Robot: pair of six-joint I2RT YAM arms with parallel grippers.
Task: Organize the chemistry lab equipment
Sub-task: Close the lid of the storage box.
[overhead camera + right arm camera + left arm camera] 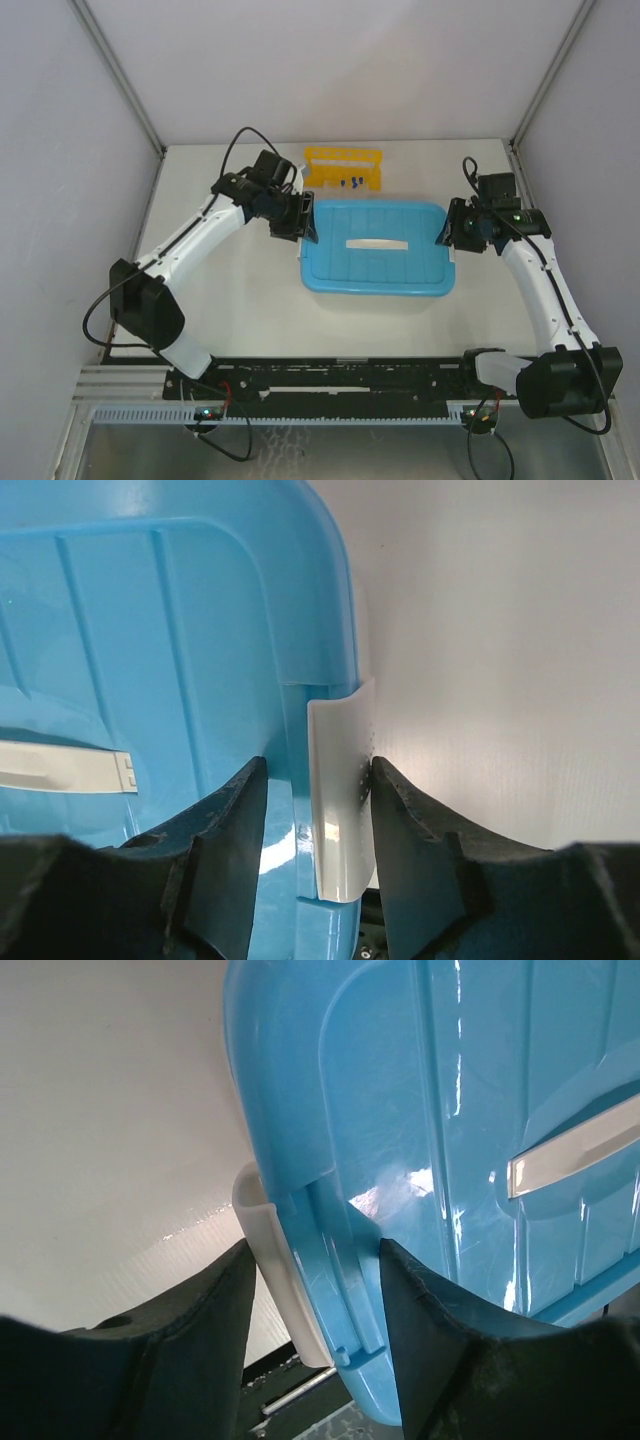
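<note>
A yellow tube rack point(343, 165) lies at the back of the table, with small blue-capped tubes point(350, 183) at its near edge. In front of it the blue lid point(375, 245) sits on the white tub. My left gripper point(308, 222) is at the lid's left end. In the left wrist view its fingers point(225, 1300) pinch a white tab point(262, 1230) and the lid's edge point(330, 1250) together. My right gripper point(447, 238) is at the right end, where one finger point(400, 810) presses a white tab point(340, 780) and the other lies on the lid point(150, 660). The tub's contents are hidden.
The lid has a white handle strip point(372, 244) in its middle. Grey walls close in the table on the left, back and right. The arms' black base rail point(340, 380) runs along the near edge.
</note>
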